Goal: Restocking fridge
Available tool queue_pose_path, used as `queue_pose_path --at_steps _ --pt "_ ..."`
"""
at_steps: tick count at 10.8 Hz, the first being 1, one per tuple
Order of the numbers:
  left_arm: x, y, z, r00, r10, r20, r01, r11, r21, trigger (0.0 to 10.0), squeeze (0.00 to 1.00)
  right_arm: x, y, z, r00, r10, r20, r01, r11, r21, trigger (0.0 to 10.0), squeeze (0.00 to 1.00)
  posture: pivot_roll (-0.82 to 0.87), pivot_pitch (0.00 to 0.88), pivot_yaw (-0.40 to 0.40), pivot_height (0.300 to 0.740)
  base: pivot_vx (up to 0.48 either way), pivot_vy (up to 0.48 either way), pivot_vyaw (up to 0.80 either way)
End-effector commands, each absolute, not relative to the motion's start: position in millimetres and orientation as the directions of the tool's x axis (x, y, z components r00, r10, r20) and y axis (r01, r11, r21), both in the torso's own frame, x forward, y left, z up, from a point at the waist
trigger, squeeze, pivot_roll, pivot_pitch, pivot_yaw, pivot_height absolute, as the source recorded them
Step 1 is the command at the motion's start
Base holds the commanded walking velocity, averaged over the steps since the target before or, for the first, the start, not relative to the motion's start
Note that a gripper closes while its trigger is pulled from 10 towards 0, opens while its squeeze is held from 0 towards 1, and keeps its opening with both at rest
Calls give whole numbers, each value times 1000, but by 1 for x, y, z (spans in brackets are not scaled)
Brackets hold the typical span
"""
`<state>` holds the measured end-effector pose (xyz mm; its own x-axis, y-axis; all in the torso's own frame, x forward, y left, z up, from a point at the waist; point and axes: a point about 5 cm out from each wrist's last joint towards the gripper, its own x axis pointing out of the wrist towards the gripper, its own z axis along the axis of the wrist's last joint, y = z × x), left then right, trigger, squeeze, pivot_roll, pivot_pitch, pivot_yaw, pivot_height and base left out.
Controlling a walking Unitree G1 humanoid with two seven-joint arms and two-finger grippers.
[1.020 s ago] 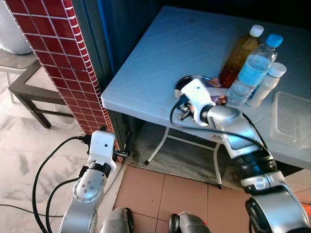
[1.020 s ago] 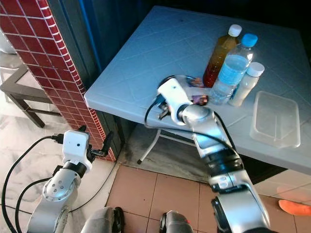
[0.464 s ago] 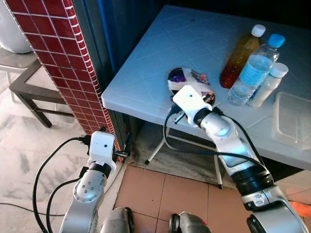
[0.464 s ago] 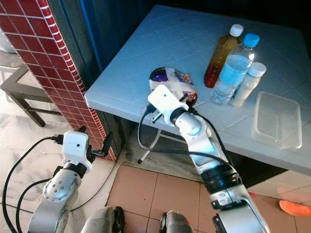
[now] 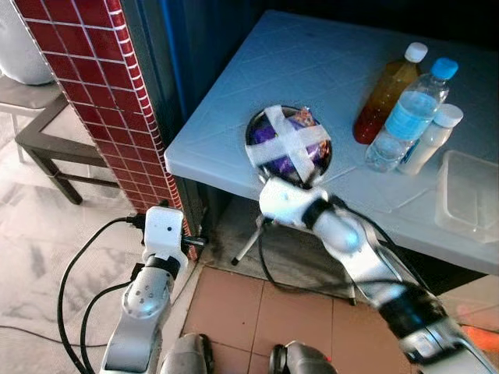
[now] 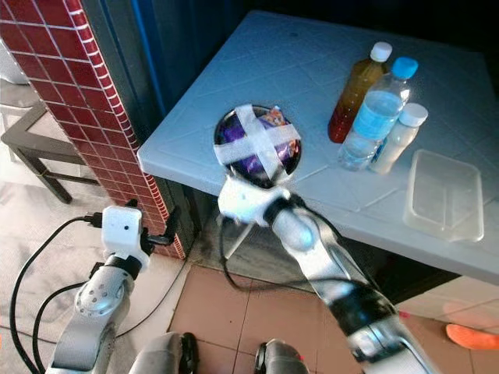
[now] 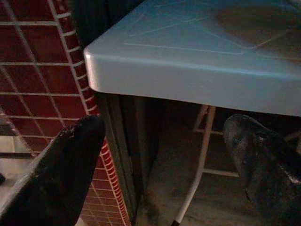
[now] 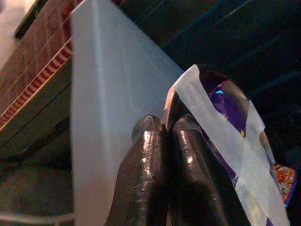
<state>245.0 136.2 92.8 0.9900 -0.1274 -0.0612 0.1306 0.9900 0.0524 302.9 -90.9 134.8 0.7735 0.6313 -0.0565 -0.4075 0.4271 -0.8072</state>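
A round dark bowl point(image 5: 288, 146) with a cross of white tape over purple and orange packets is held up just inside the front edge of the pale blue table point(image 5: 234, 86), its taped top tilted toward me. My right gripper point(image 8: 168, 141) is shut on the bowl's rim point(image 8: 225, 117), with the white wrist just below the bowl. Low at the left my left gripper point(image 7: 164, 136) hangs open with nothing in it, beside the red tiled pillar point(image 5: 101, 93) and below the table's corner.
At the table's back right stand an amber juice bottle point(image 5: 386, 93), a water bottle point(image 5: 409, 113) and a small white bottle point(image 5: 433, 139), beside a clear plastic box point(image 5: 468, 195). A dark bench point(image 5: 39, 140) is at the far left. Cables point(image 5: 78, 273) trail on the floor.
My right gripper has lifted the bowl off the table, moved it to the left and tipped its taped top up to face me. The left arm has stayed put.
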Motion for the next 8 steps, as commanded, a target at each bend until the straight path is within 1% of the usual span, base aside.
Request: queue_pose_path --at_steps 1,2,3,4,6,7,8 --pt "246 138 92 992 -109 -63 112 993 44 10000 0 299 -90 135 757 652 -36 -393 411 -823 0 0 5 68 -23 740 0 0 0" --pt "247 145 92 998 -41 -54 45 997 59 10000 0 294 -93 135 750 661 -5 -375 420 -827 0 0 1 70 -24 740 0 0 0" --pt "248 158 99 998 64 10 -65 994 90 10000 0 287 -94 136 735 678 21 -376 434 -819 0 0 -3 71 -27 740 0 0 0" --pt "247 164 99 993 117 15 -117 986 118 10000 0 281 -95 134 725 687 43 -375 447 -812 0 0 -2 73 -28 740 0 0 0" --pt "243 170 92 986 163 -18 -159 976 146 10000 0 268 -85 136 670 737 91 -408 468 -784 0 0 2 82 -29 740 0 0 0" --pt "244 172 94 981 193 3 -190 967 171 10000 0 267 -82 138 657 747 99 -410 465 -785 0 0 3 84 -29 740 0 0 0" --pt "245 173 94 981 193 7 -192 968 164 10000 0 267 -83 139 657 745 110 -404 472 -783 10000 0 4 90 -30 740 0 0 0"
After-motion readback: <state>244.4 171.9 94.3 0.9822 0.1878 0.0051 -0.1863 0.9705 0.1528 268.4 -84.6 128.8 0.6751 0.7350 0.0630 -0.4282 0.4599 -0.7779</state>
